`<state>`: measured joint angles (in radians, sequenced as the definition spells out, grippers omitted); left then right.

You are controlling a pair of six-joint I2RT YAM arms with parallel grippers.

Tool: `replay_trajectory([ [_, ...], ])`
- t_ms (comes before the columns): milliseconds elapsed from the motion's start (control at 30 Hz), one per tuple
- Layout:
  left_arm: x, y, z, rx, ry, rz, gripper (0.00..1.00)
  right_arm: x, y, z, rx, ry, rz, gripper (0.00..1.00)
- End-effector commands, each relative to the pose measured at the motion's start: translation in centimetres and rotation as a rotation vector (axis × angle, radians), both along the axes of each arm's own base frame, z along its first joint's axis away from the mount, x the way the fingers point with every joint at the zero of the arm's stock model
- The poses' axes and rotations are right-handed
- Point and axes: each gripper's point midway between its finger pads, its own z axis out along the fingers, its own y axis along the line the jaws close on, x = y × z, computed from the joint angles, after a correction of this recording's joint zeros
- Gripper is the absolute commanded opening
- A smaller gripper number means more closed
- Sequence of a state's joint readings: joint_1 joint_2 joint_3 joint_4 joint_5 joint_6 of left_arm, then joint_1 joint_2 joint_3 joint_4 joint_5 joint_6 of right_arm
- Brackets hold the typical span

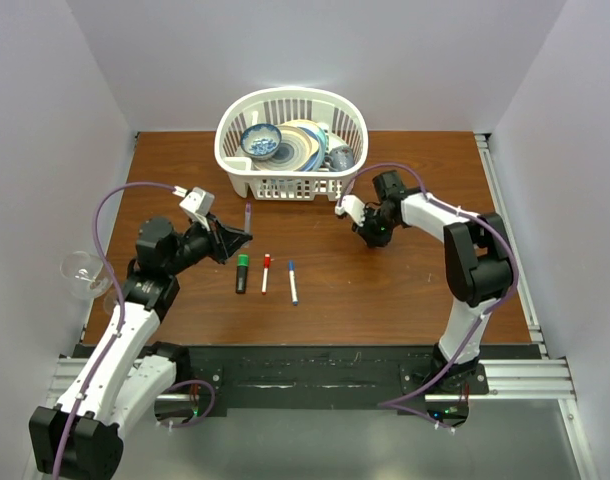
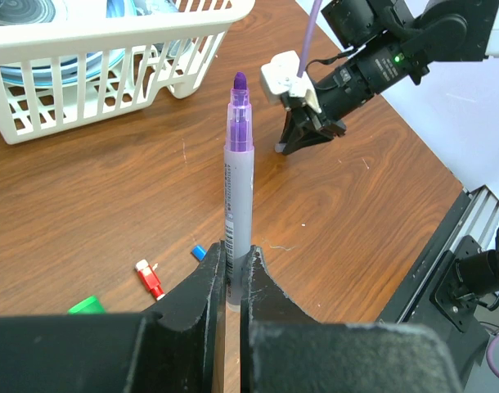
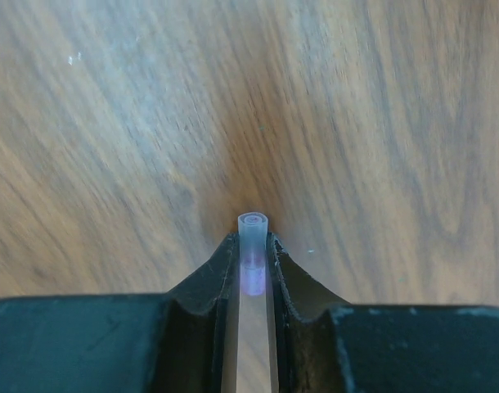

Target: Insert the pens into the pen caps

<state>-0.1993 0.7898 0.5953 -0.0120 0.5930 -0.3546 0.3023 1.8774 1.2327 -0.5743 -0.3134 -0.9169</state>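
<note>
Progress: three of four look done. A short black marker with a green cap, a slim white pen with a red cap and a slim white pen with a blue cap lie side by side on the brown wooden table, apparently each already capped, though the top view is too small to be sure. Left to do: the grey-barrelled marker with a purple tip, uncapped. The left gripper is clamped on its lower barrel and holds it above the table, tip pointing away from the wrist. The right gripper, well apart near the white plastic basket, is pinched on a small translucent purple plastic cap at its fingertips, low over the wood; whether the cap touches the table cannot be told. Judgement: bringing tip and cap together remains
</note>
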Motion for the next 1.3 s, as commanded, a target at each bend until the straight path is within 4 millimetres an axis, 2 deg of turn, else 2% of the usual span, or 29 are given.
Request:
replay_trajectory([
  [0,0.1,0.1,1.8,0.005,-0.075,0.005,0.0,-1.8,2.5,1.5,-0.048,-0.02,-0.129,0.0],
  [67,0.1,0.2,2.0,0.005,-0.082,0.013,0.0,-2.3,3.9,2.6,-0.035,-0.056,-0.17,0.0],
  [100,0.1,0.3,2.1,0.005,-0.085,0.02,0.0,-3.2,5.6,2.9,-0.024,-0.068,-0.151,0.0],
  [133,0.1,0.4,2.3,0.004,-0.093,0.025,0.0,-4.0,5.5,3.3,-0.015,-0.076,-0.202,0.0],
  [167,0.1,0.4,2.4,0.004,-0.097,0.028,0.0,-3.8,6.7,3.7,0.011,-0.122,-0.225,0.0],
  [200,0.2,0.6,2.4,0.006,-0.098,0.045,0.0,-4.0,6.9,3.9,0.018,-0.134,-0.261,0.0],
  [267,0.2,0.8,1.9,0.015,-0.072,0.058,0.0,-5.3,7.1,4.0,0.014,-0.112,-0.361,0.0],
  [333,0.1,0.9,2.0,0.016,-0.077,0.062,0.0,-5.7,7.1,4.4,0.003,-0.102,-0.492,0.0],
  [400,0.2,1.1,2.1,0.017,-0.082,0.073,0.0,-6.8,6.3,3.9,-0.066,-0.074,-0.594,0.0],
  [433,0.1,1.2,2.3,0.017,-0.089,0.079,0.0,-7.0,6.8,4.4,-0.043,-0.03,-0.678,0.0],
  [467,0.1,1.2,2.3,0.019,-0.09,0.083,0.0,-8.3,6.3,3.6,-0.092,0.029,-0.709,0.0],
  [533,0.2,1.5,2.3,0.024,-0.094,0.096,0.0,-9.3,5.9,3.0,-0.102,0.064,-0.772,0.0],
  [633,0.2,1.5,2.3,0.024,-0.094,0.098,0.0,-9.6,5.2,2.7,-0.083,0.044,-0.85,0.0],
  [700,0.2,1.5,2.3,0.024,-0.096,0.099,0.0,-9.6,5.5,2.9,-0.043,0.046,-0.876,0.0],
  [867,0.2,1.5,2.3,0.025,-0.095,0.098,0.0,-9.7,5.4,1.5,-0.047,0.055,-0.916,0.0],
  [1033,-0.3,0.4,2.3,0.012,-0.099,0.044,0.0,-9.5,5.8,0.8,-0.024,0.062,-0.967,0.0],
  [1100,-1.0,-0.5,2.0,-0.006,-0.076,0.0,0.0,-9.0,6.3,1.5,0.018,0.053,-0.983,0.0],
  [1200,-1.9,-1.9,2.8,-0.062,-0.095,-0.08,0.0,-7.8,7.7,4.4,0.162,0.022,-1.002,0.0],
  [1233,-2.3,-2.2,2.2,-0.074,-0.077,-0.099,0.0,-7.1,8.3,6.7,0.248,-0.008,-1.006,0.0],
  [1267,-3.1,-2.9,2.1,-0.108,-0.049,-0.144,0.0,-7.0,9.0,7.9,0.305,-0.005,-0.998,0.0],
])
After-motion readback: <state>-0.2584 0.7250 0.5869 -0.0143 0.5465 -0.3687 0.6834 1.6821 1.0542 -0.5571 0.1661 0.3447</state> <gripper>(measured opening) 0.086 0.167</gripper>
